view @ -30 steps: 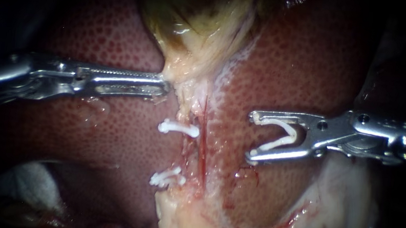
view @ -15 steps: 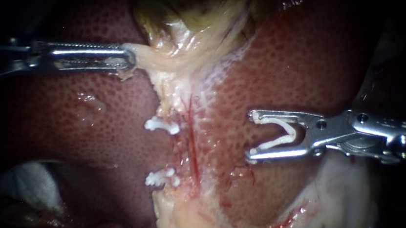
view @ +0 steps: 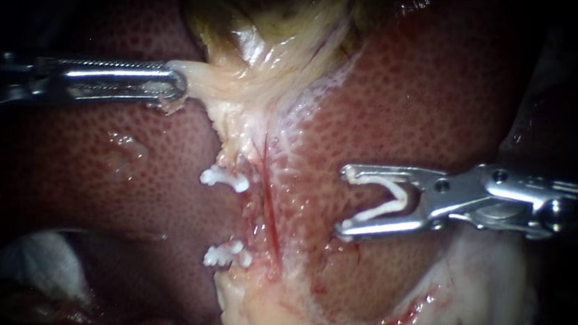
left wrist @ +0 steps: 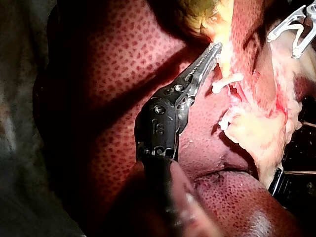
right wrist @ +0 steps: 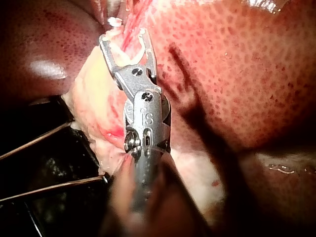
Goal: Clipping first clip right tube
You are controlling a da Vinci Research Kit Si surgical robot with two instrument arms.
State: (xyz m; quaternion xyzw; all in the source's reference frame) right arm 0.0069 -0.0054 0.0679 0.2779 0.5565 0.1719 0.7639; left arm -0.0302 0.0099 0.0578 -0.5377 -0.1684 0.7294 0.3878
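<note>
My left instrument (view: 176, 84) comes in from the left, its jaws shut on pale tissue at the neck of the gallbladder (view: 273, 28) and holding it stretched leftward. Below the neck, two white clips (view: 225, 178) (view: 227, 255) sit on the pale left tube. Just right of them runs the thin red right tube (view: 269, 213), bare. My right instrument (view: 344, 199) holds an open white clip (view: 389, 198) between its spread jaws, a short way right of that tube and apart from it. The right wrist view shows those jaws (right wrist: 124, 40) with the red tube just ahead of them.
Red speckled liver (view: 421, 90) surrounds the field. Pale fatty tissue (view: 268, 318) lies below the clips, and more pale tissue lies under my right instrument's shaft. White gauze (view: 36, 259) shows at the lower left.
My left instrument has drawn the gallbladder neck up and to the left, shifting the tubes and clips leftward. My right instrument, with its clip, has edged left toward the red tube.
</note>
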